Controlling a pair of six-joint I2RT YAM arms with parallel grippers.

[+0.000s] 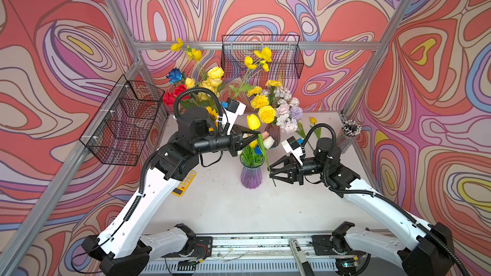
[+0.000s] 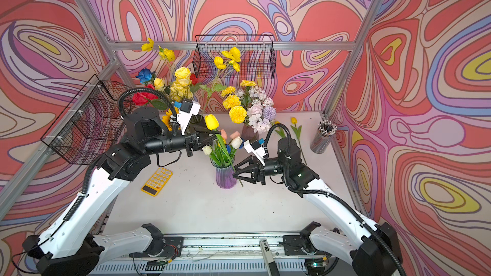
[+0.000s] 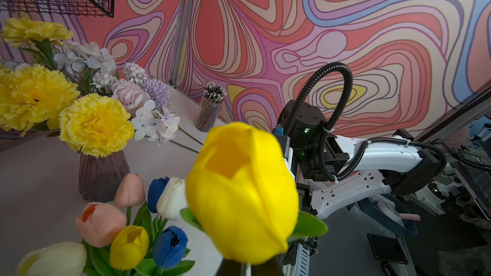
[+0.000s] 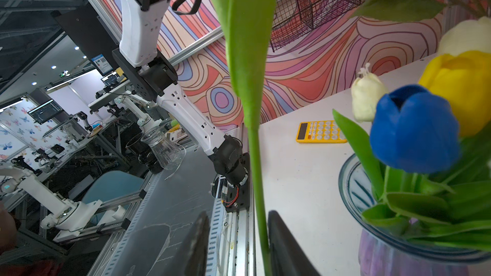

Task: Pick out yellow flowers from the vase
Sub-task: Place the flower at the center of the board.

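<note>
My left gripper is shut on the stem of a yellow tulip just under its bloom, above the purple glass vase. The bloom fills the left wrist view and hides most of that gripper. The tulip's long stem hangs outside the vase, to its right. My right gripper is open around it, with the stem against one finger. Another yellow tulip stays in the vase among pink, white and blue ones.
Behind stand a vase of yellow marigolds and one of yellow, red and blue roses. A yellow tulip lies at the back right by a pencil cup. A yellow calculator lies left. Wire baskets hang on the walls.
</note>
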